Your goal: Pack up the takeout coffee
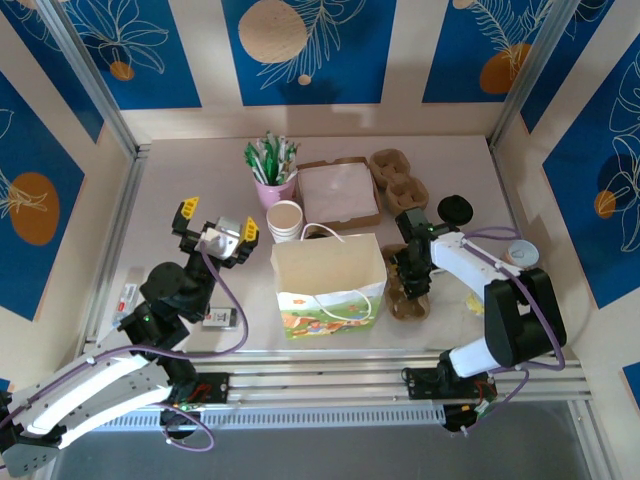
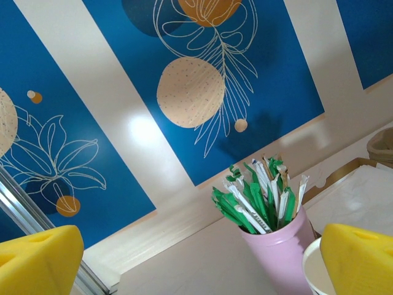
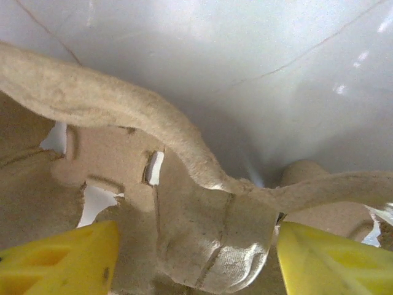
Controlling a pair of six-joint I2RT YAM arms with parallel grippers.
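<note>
Now, right end effector (image 3: 196, 258) astride cup carrier (image 3: 123, 153)

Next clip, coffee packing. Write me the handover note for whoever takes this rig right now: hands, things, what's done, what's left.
Left hand: open, holding nothing, left of the paper bag.
Right hand: fingers straddle a pocket of the near pulp carrier, just right of the bag; whether it grips is unclear.
Black lids: on the table at right, apart from both hands.
Done: the bag stands upright and open at centre.
Left: the coffee is not yet in the bag; probably seat it in the carrier first, then load the bag.
</note>
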